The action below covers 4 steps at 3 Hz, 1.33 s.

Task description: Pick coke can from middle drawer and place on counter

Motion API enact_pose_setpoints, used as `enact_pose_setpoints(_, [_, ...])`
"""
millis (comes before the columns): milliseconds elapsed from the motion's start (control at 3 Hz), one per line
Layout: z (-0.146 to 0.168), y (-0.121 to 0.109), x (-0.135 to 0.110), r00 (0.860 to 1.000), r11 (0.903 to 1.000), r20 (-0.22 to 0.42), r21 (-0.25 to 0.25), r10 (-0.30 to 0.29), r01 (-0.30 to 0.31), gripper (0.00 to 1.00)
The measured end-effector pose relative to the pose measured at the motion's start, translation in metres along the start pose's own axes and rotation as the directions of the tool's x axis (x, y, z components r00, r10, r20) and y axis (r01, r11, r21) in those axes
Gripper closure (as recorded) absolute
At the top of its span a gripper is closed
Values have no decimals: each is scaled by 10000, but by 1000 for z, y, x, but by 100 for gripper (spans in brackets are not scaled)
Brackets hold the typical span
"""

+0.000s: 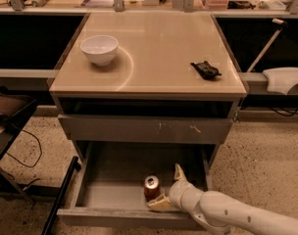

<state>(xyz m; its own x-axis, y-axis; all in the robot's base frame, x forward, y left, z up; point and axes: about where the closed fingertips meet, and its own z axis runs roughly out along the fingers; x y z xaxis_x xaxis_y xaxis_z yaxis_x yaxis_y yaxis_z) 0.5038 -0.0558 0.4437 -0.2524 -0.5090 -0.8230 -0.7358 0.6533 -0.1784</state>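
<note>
One coke can (151,188): it stands upright, long axis vertical, with the silver top and pull tab facing up and the red body below.
Can's place: on the bare grey floor of the middle drawer (112,192), close to the front wall and a little right of centre.
Middle drawer: pulled out, below the scratched drawer front (144,129), which is shut.
Gripper (170,187): inside the open drawer, just right of the can, on a white arm (237,217) that enters from the lower right.
Claw: spread wide and holding nothing. One tan finger (160,203) lies low by the can's base at its front right; whether it touches the can cannot be told. The other finger points up toward the back of the drawer, apart from the can.
Counter (159,43): a glossy tan top. A white bowl (99,48) sits at its left on the curved ring mark, and a small black object (205,69) lies near the right edge.
</note>
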Motion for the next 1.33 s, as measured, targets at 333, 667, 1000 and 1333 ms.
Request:
enact_pose_setpoints(333, [0, 0, 0, 10000, 10000, 1, -7, -1, 1, 0])
enact_pose_setpoints(667, [16, 14, -7, 9989, 9974, -159, -593, -432, 422, 0])
enact_pose_setpoints(1000, [39, 37, -12, 9966, 9873, -357, -1431, -742, 684, 0])
enact_pose_setpoints(1333, [39, 36, -13, 9966, 9873, -357, -1432, -742, 684, 0])
